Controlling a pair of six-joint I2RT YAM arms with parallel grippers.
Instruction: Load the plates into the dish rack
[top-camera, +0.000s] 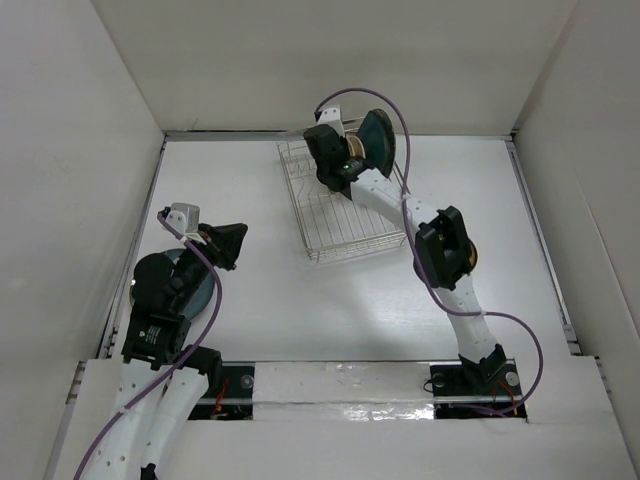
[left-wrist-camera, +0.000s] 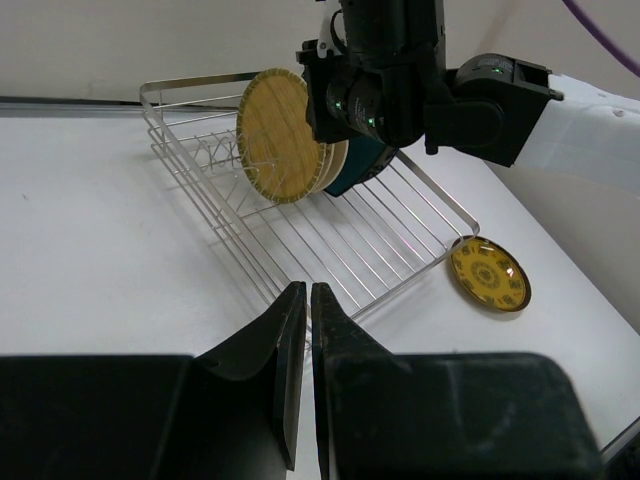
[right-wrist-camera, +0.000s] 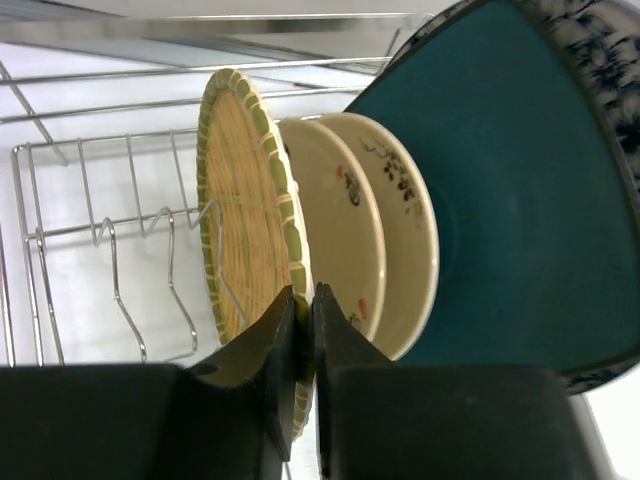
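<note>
1 round teal plate (top-camera: 203, 292) lies flat at the lower left of the top view, mostly under my left arm (top-camera: 160, 310). Just above it my left gripper (left-wrist-camera: 308, 292) hovers, jaws closed on nothing. At upper centre sits the dish rack (top-camera: 345, 225), holding 4 plates on edge at its upper end: a yellow woven-look plate (right-wrist-camera: 240, 250), 2 cream plates (right-wrist-camera: 335, 220), then a dark teal plate (right-wrist-camera: 520, 200). My right gripper (right-wrist-camera: 303, 300) pinches the yellow plate's rim. Right of the rack, 1 gold plate (left-wrist-camera: 487, 273) lies flat on the table (top-camera: 270, 300) under my right arm (top-camera: 445, 250).
</note>
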